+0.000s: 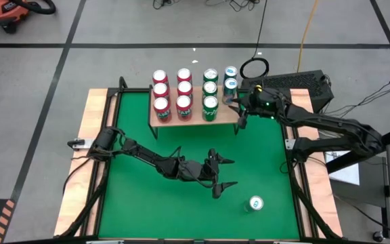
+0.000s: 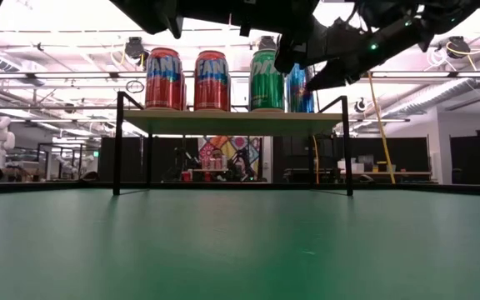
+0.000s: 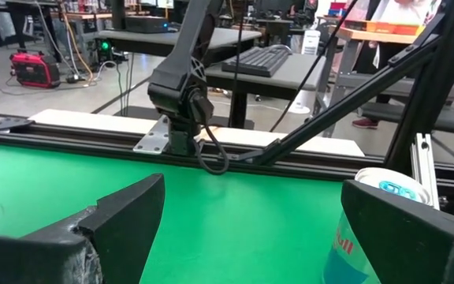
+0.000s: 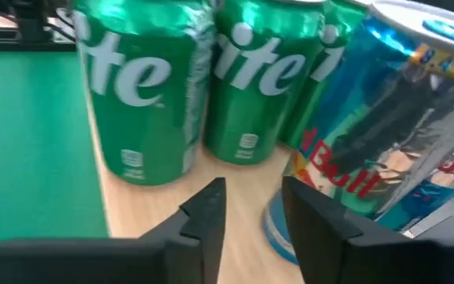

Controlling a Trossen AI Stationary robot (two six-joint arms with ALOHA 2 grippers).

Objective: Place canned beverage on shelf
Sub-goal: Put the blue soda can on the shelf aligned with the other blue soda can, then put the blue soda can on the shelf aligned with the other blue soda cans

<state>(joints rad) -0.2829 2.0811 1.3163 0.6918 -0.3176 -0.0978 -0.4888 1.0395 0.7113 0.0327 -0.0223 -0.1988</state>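
Note:
The shelf (image 1: 195, 120), a light-wood board on thin black legs, stands at the green table's far edge. On it stand upright red cans (image 1: 161, 91), green cans (image 1: 210, 88) and two blue-silver cans (image 1: 231, 78). My right gripper (image 4: 254, 213) hovers at the shelf's near right corner. Its fingers stand a narrow gap apart with nothing between them, just short of the nearest blue-silver can (image 4: 392, 118). Another blue-silver can (image 1: 256, 203) stands upright on the table near the front right. My left gripper (image 1: 225, 174) is wide open and level beside this can (image 3: 385, 213), apart from it.
The right arm's base (image 3: 176, 118) is bolted to the table's right rail. A black keyboard tray (image 1: 303, 85) sits beyond that edge. Open green surface (image 1: 181, 146) lies between the shelf and the left arm. The shelf's black legs (image 2: 117, 142) stand on the table.

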